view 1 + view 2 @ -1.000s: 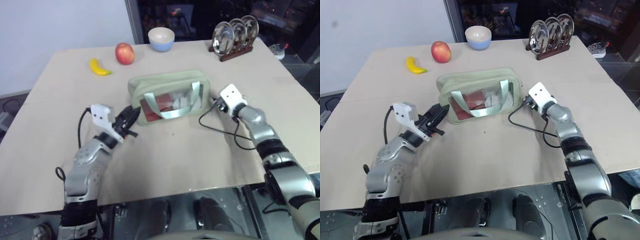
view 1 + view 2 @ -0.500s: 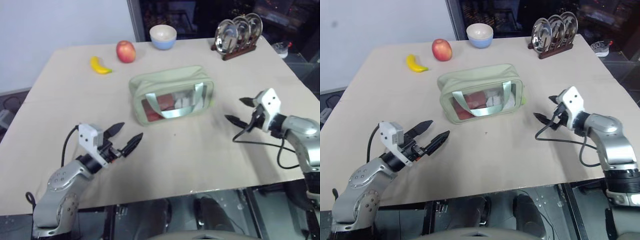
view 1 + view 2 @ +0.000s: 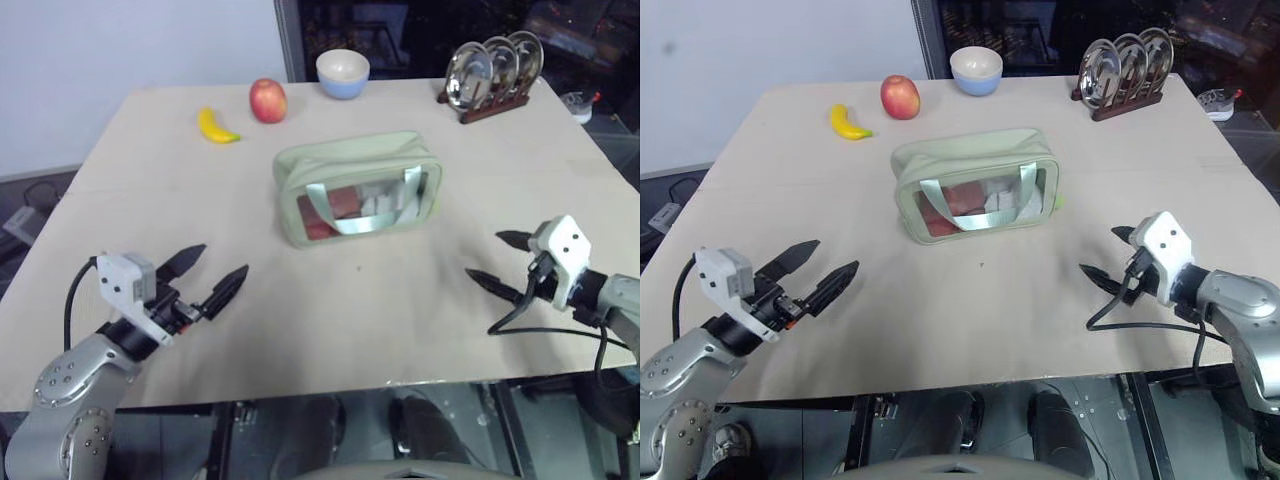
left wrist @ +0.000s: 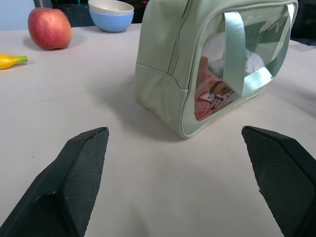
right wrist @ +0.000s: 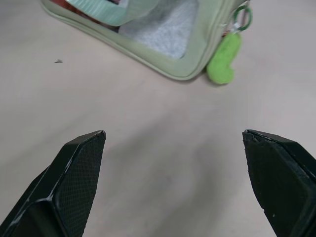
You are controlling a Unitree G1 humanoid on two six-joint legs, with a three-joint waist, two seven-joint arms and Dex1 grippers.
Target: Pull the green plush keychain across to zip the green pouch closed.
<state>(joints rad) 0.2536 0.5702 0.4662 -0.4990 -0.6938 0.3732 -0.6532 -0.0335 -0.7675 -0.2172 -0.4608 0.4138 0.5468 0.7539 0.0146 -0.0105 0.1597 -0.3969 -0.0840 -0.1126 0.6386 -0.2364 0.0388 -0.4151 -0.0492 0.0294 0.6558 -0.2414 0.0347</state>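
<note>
Both arms have drawn back from the green pouch (image 3: 357,186); the left gripper (image 3: 209,278) and right gripper (image 3: 498,261) hang spread wide, empty. Ahead of the right gripper, the green plush keychain (image 5: 222,59) dangles at the pouch's end, so the zip looks finished.

Looking like a robot lab staged with kitchen props: a plain beige table (image 3: 150,200) is sitting against a white wall (image 3: 120,50), a dark glass partition (image 3: 400,30) is showing cluttered equipment behind, and cables (image 3: 40,195) are trailing on the floor.
</note>
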